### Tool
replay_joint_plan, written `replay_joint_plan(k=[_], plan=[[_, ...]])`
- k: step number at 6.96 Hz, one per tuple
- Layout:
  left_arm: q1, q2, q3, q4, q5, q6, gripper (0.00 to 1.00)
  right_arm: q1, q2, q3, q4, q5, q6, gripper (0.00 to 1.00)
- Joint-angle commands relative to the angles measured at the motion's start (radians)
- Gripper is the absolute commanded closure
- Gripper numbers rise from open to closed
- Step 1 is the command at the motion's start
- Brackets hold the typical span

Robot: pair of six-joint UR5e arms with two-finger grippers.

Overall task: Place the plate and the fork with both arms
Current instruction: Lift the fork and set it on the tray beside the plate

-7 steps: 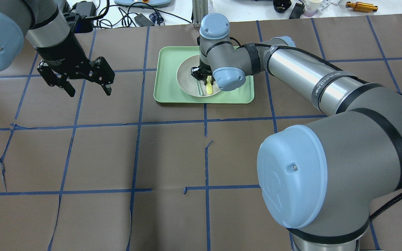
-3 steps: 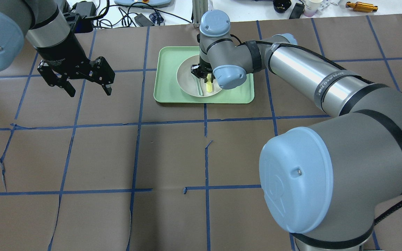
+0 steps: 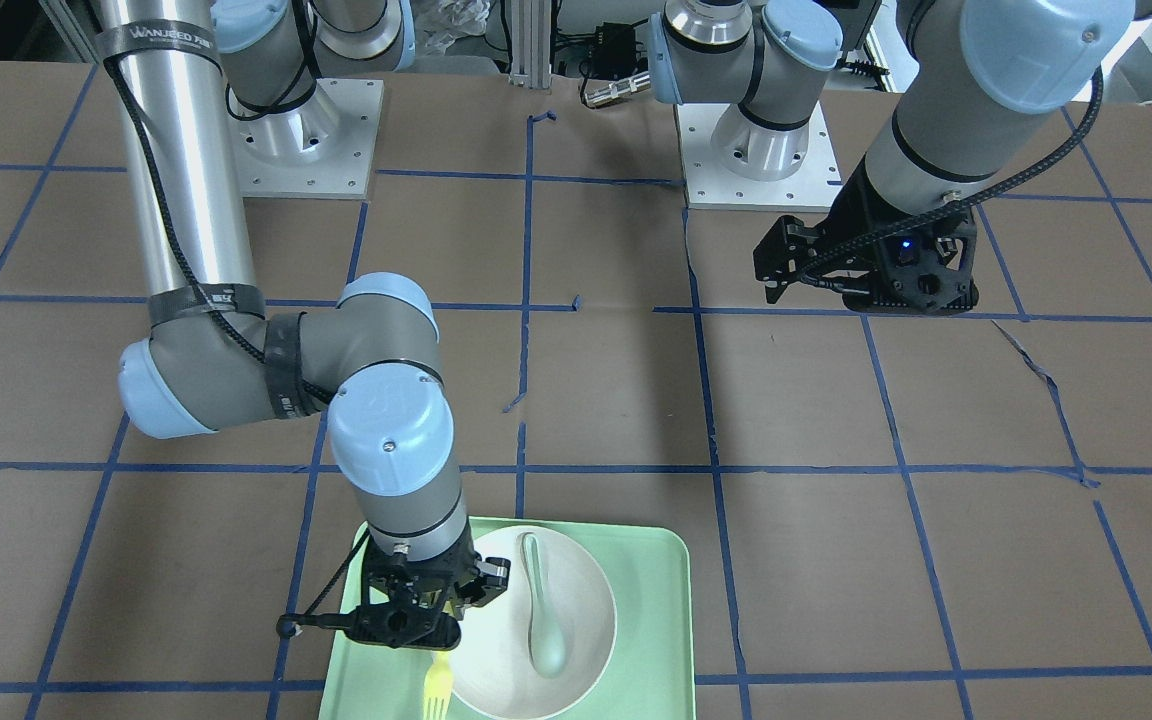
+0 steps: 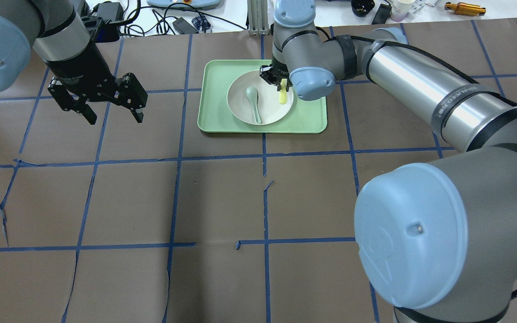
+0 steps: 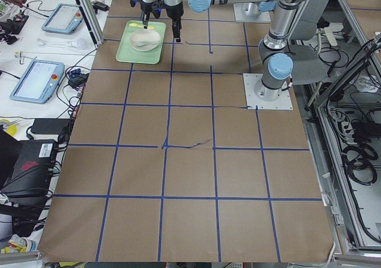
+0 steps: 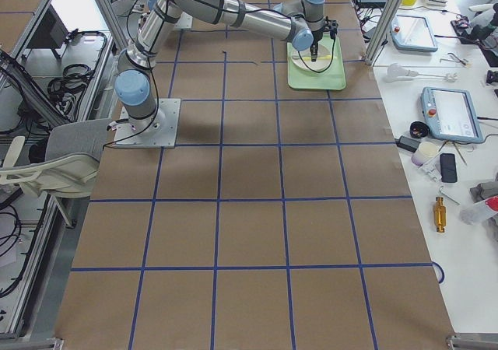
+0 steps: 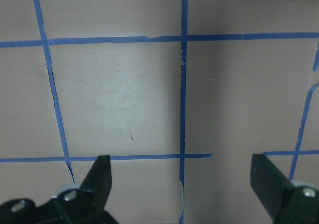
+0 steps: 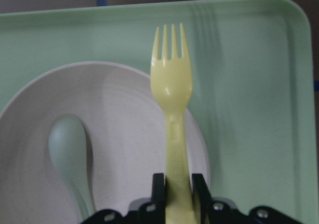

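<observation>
You are looking at a brown paper worktop (image 4: 218, 202) crossed by blue tape lines, with a mint-green tray (image 4: 213, 89) sitting toward its far edge in the overhead view. The plate (image 4: 269, 110) is resting inside that tray, round, shallow and plain white with a faintly speckled face and a low rim. A pale grey-green spoon (image 4: 252, 96) is lying in the plate, its bowl pointing toward 12 o'clock and its handle trailing toward 6. It is lying just beside the fork and crowding the plate's middle.

The right gripper (image 4: 275, 80) is hanging over the plate's 2 o'clock side, and its wrist joint is blocking your overhead sight of most of the grasp. The wrist view is showing it better: the fingers (image 8: 158, 184) are pinching the fork (image 8: 172, 94) by its handle. The fork is slim, bright yellow plastic with four short tines. In that wrist view the tines are pointing to 12 o'clock and reaching past the plate's rim over the bare tray floor, while the neck is crossing the rim.

The left gripper (image 4: 116, 117) is hovering well apart from the tray, out toward its 9 o'clock, over bare paper. Its fingers (image 7: 99, 179) are spread wide and holding nothing.
</observation>
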Motion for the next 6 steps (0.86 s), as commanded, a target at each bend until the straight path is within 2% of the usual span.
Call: replay_joint_plan(k=[1,2,6], plan=[[0.0,0.013,-0.01,0.0,0.0,0.001,0.0,-0.064,-0.039,0.101,-0.007,0.011,-0.003,0.82],[0.0,0.01,-0.013,0.0,0.0,0.001,0.0,-0.067,-0.059,0.153,-0.033,0.017,-0.005,0.82],[0.0,0.018,-0.041,0.04,0.006,0.002,0.0,-0.067,-0.023,0.174,-0.094,0.031,-0.029,0.8]])
